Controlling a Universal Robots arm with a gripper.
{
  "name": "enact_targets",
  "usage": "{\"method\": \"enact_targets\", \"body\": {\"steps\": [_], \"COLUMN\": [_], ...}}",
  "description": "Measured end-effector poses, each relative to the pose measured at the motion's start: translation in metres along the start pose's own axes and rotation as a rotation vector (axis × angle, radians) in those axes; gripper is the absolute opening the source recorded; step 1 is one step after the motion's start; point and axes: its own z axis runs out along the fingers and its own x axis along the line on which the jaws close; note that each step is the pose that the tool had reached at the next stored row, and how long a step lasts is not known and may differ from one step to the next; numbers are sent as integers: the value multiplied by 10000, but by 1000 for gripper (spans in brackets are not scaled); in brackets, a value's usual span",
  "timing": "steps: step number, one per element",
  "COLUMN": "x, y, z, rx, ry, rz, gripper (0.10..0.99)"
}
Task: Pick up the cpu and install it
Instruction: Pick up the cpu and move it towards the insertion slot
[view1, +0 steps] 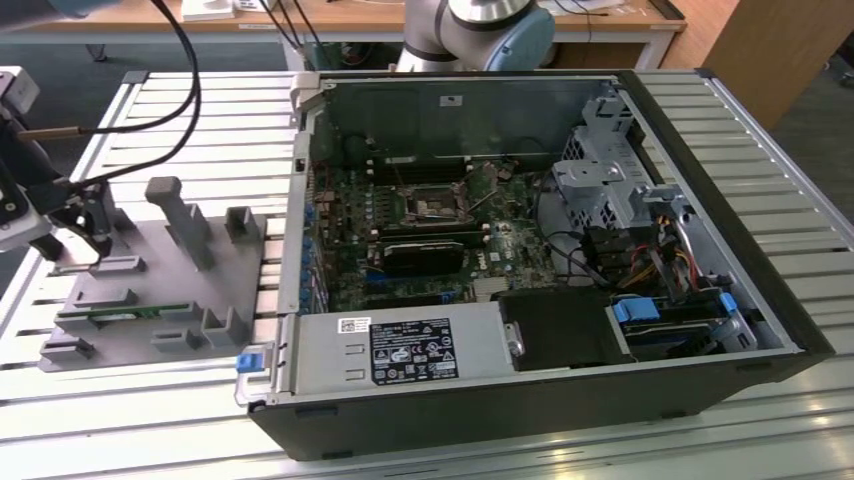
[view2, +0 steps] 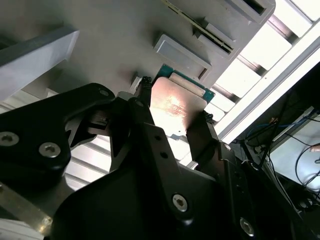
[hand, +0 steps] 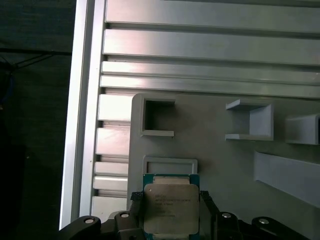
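The black 2-finger gripper (hand: 170, 196) is clenched on the small square silver-topped cpu (hand: 170, 210), with 1 finger (hand: 134, 202) against each opposite edge. The cpu is over the flat grey plastic tray (view1: 147, 290), just beside the tray's small raised rectangular frame (hand: 170, 162). It is at the tray's side away from the open black computer case (view1: 534, 400).

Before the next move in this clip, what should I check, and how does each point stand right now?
1. The fingers sit against opposite edges of the cpu: ok.
2. The cpu is centred in the gripper: ok.
3. The cpu is clear of the grey tray: cannot tell.
4. The computer case is open, with the motherboard exposed: ok.
5. The socket is open to receive it: cannot tell.
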Motion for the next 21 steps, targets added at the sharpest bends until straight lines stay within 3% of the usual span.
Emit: {"method": "enact_targets", "body": {"steps": [21], "x": [2], "y": [7], "z": [-107], "rx": [-1], "ry": [-2], "rz": [1], "gripper": [533]}}
